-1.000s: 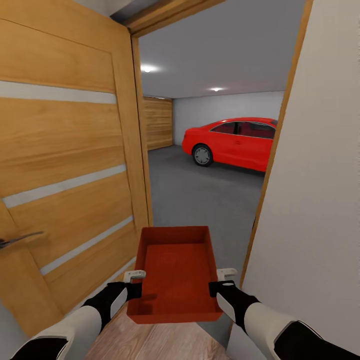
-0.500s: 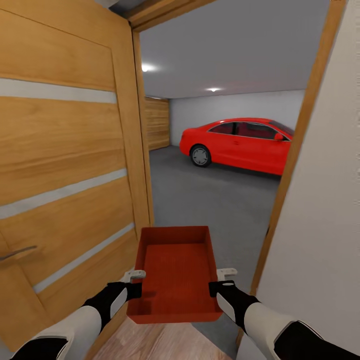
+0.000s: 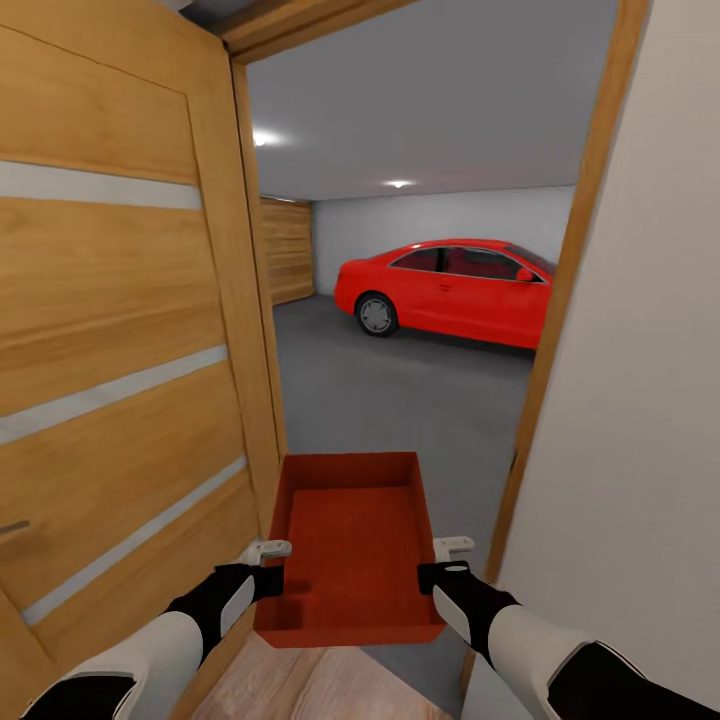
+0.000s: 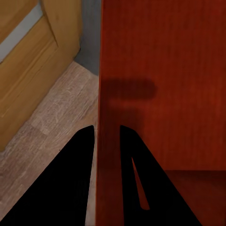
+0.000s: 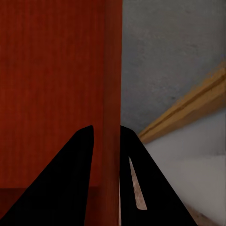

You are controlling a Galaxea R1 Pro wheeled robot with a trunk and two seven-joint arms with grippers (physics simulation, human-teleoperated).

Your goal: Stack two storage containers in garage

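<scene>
One orange-red open-top storage container (image 3: 350,545) hangs level in front of me, carried between both arms. In the head view my left gripper (image 3: 268,578) is shut on its left wall and my right gripper (image 3: 432,575) is shut on its right wall. The left wrist view has the left gripper (image 4: 107,136) straddling the container (image 4: 160,84) wall, one finger on each side. The right gripper (image 5: 107,136) straddles the container (image 5: 56,84) wall the same way. Through the doorway lies the garage's dark grey floor (image 3: 400,400). A strip of the living room's light wood planks (image 3: 300,690) lies under the container.
An open honey-coloured wooden door (image 3: 120,350) stands close on the left. The door frame (image 3: 560,300) and a white wall (image 3: 640,420) stand close on the right. Inside the garage a red car (image 3: 450,290) is parked at the back, beside wood-plank doors (image 3: 288,250).
The whole picture has shifted, so the camera has moved at the doorway; the door handle has slid partly out of view at the left. The container and both grippers keep their place in the view.
</scene>
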